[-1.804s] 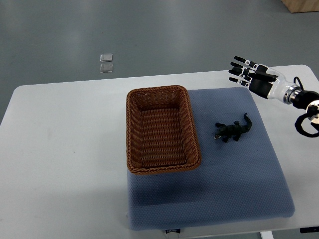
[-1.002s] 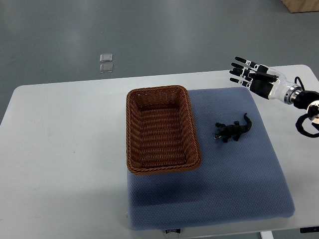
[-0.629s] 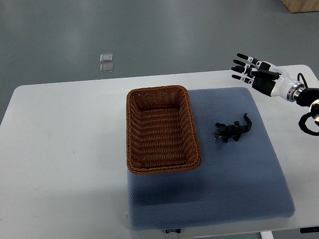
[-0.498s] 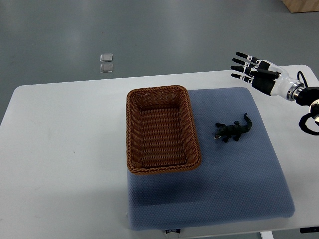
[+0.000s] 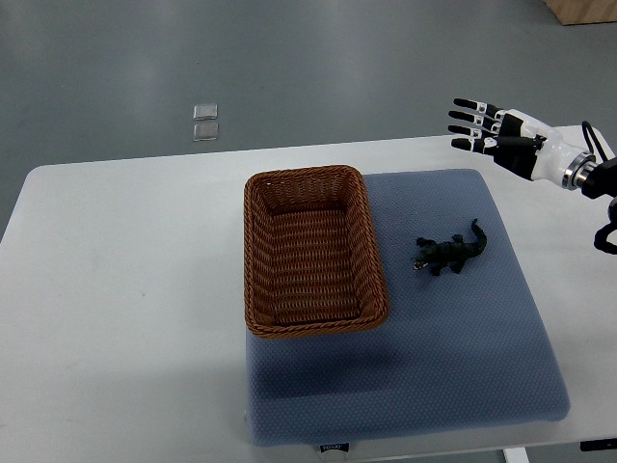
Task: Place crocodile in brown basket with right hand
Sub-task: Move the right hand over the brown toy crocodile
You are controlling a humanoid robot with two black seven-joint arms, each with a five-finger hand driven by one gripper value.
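Note:
A small dark green crocodile (image 5: 449, 253) lies on the blue mat (image 5: 453, 338), just right of the brown wicker basket (image 5: 258, 260), which holds nothing. My right hand (image 5: 482, 125) hovers over the table's far right corner, well beyond the crocodile and apart from it. Its fingers are spread flat and point left, holding nothing. The left arm does not show.
The white table (image 5: 116, 318) extends left of the mat. Two small square plates (image 5: 204, 122) lie on the grey floor beyond the table. A wooden box corner (image 5: 583, 10) shows at the top right.
My right hand has turned a little but otherwise barely moved. The crocodile and basket have not moved.

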